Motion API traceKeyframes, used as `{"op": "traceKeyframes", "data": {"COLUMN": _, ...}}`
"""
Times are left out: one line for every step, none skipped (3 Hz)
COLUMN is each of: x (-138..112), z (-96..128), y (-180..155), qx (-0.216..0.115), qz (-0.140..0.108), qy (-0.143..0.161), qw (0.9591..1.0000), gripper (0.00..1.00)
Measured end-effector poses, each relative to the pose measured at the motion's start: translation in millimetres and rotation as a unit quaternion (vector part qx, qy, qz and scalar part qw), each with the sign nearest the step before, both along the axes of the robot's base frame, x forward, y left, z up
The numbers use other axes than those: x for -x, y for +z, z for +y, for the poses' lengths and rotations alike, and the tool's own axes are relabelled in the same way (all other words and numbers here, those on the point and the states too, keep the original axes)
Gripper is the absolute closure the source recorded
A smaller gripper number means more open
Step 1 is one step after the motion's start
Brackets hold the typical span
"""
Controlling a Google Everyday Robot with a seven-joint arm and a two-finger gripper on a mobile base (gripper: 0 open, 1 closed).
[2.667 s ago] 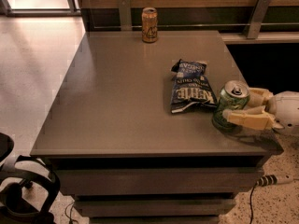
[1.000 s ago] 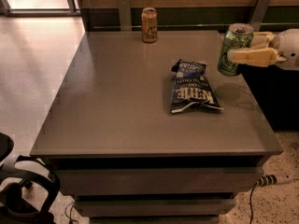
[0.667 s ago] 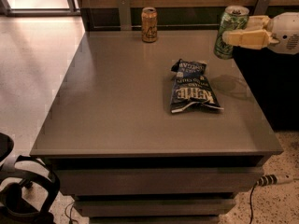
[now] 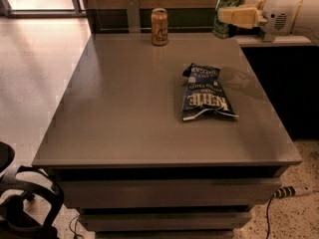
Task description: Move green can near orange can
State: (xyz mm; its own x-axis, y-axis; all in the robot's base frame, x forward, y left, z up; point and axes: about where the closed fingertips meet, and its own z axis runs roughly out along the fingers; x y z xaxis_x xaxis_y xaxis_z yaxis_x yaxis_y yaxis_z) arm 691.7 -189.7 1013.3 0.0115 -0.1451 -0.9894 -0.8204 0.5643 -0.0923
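Note:
The green can [image 4: 227,6] has a mottled green body and a silver top. It hangs upright in the air above the table's far right corner, held in my gripper [image 4: 240,11], which is shut on it from the right. The white arm reaches in from the right edge. The orange can [image 4: 159,27] stands upright at the table's far edge, left of the green can and well apart from it.
A blue crinkled chip bag [image 4: 205,93] lies on the grey table [image 4: 124,108], right of centre. A wooden back wall with metal brackets [image 4: 132,11] runs behind the table. A black chair base [image 4: 25,203] stands at the lower left. A cable lies on the floor at the lower right.
My gripper has lifted the green can from the table's right front edge and carried it up and toward the far edge, moving slightly left toward the orange can.

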Motion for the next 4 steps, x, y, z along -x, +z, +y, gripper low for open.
{"op": "traceKeyframes", "data": {"x": -39.5, "z": 11.6, "y": -7.2, "qx": -0.016, "qz": -0.003, "qy": -0.036, "qw": 0.9992, "gripper": 1.0}}
{"op": "traceKeyframes", "data": {"x": -41.1, "z": 16.9, "y": -9.2, "qx": -0.012, "qz": 0.002, "qy": -0.031, "qw": 0.9994, "gripper": 1.0}}
{"op": "traceKeyframes", "data": {"x": -61.5, "z": 27.1, "y": -20.8, "qx": 0.0, "qz": 0.019, "qy": -0.043, "qw": 0.9989, "gripper": 1.0}}
{"op": "traceKeyframes", "data": {"x": -87.8, "z": 35.5, "y": -34.4, "qx": 0.006, "qz": 0.04, "qy": -0.055, "qw": 0.9977, "gripper": 1.0}}
